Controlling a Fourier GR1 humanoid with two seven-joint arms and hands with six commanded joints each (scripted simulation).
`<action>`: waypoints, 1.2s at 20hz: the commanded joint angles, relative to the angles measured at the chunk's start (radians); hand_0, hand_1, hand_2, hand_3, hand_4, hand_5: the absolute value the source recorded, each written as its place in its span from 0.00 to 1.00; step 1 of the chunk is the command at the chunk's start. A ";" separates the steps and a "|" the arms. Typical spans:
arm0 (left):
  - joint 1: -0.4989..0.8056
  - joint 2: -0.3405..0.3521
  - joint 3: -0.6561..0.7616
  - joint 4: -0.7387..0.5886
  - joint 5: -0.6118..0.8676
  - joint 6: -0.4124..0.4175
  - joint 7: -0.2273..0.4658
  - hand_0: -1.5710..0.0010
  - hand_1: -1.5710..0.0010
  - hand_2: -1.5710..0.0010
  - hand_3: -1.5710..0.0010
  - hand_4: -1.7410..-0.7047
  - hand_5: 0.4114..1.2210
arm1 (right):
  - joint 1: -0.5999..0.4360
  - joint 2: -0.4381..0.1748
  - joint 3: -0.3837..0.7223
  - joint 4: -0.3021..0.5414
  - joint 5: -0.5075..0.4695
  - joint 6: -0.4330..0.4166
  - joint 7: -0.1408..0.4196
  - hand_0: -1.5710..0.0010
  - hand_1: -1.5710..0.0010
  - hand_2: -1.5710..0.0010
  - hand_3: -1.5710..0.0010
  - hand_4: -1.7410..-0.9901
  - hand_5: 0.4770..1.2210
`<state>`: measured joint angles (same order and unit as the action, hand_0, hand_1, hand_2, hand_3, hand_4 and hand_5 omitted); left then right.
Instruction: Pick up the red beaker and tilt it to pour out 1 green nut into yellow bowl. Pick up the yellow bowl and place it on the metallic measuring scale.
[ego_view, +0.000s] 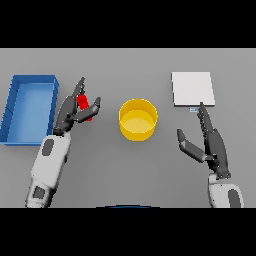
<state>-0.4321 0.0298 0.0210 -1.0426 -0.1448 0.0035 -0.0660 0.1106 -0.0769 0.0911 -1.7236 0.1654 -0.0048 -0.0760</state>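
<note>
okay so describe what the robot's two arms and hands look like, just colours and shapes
Both arms are chunky white shells with a grey oval inset panel on the forearm. Each ends in a dark grey, nearly black robot hand, left and right, with long slim fingers and a shorter thumb. No cables, markings or sleeves show.

The bowl (138, 119) sits on the table (125, 170) at the middle. To its left is the beaker (84, 105), between the fingers and thumb of the left hand (75, 111). Further left lies the tray (30, 107). The scale (193, 89) lies far right; the right hand (210, 145) is nearer, just below it.
</note>
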 joint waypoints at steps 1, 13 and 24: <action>-0.013 -0.007 0.007 0.021 0.002 0.009 -0.004 1.00 1.00 0.98 1.00 0.34 0.42 | 0.010 0.001 0.004 -0.011 0.009 -0.005 -0.018 1.00 1.00 1.00 1.00 0.59 0.28; -0.057 -0.057 0.038 0.083 -0.026 0.120 -0.094 0.10 0.09 0.09 0.09 0.15 0.88 | -0.022 -0.001 0.000 0.014 -0.002 0.006 -0.013 1.00 1.00 1.00 1.00 0.59 0.28; -0.084 0.049 -0.134 -0.139 -0.124 0.128 0.042 0.01 0.01 0.01 0.01 0.01 0.87 | -0.012 0.004 0.026 0.017 0.068 -0.026 -0.045 1.00 1.00 1.00 1.00 0.66 0.28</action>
<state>-0.5164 0.0791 -0.1129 -1.1818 -0.2662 0.1318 -0.0261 0.0979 -0.0732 0.1170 -1.7062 0.2333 -0.0309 -0.1209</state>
